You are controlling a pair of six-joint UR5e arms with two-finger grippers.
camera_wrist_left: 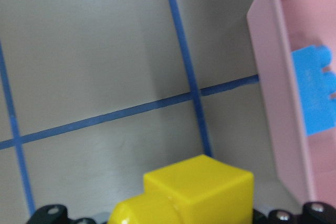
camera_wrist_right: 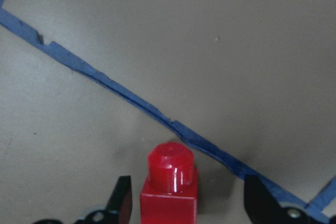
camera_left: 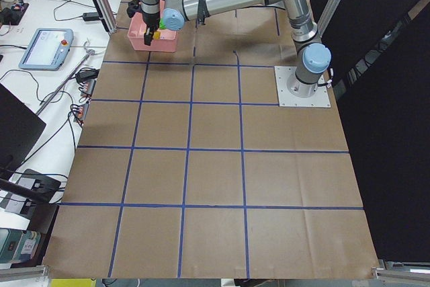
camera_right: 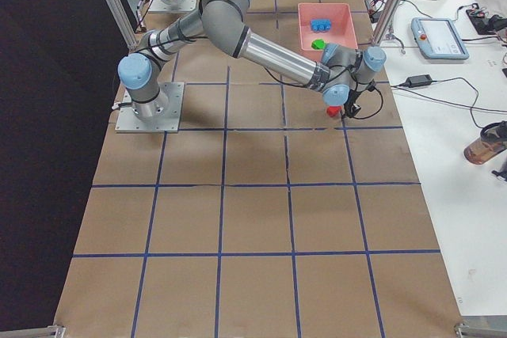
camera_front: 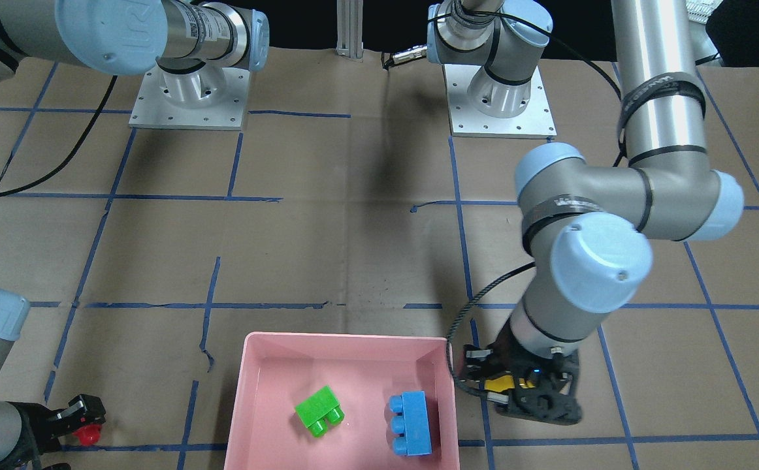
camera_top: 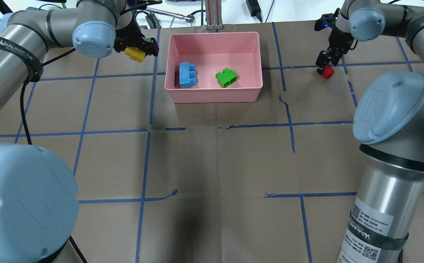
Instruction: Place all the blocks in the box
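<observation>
The box (camera_top: 214,95) on the bench (camera_top: 212,164) holds the light-blue block (camera_top: 187,75) and green block (camera_top: 226,78); the left gripper (camera_top: 138,51), clamped on the yellow block (camera_top: 134,54) just left of it, should clear the wall (camera_top: 168,62) before releasing; the right gripper (camera_top: 324,67), spread apart, straddles the red block (camera_top: 327,72) well to the right

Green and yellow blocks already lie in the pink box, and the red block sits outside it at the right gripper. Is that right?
Not quite: the box holds the green block and the light-blue block, not the yellow one. The yellow block is outside it, in the left gripper, as the overhead exterior view shows. The red block is indeed outside, at the right gripper.
</observation>
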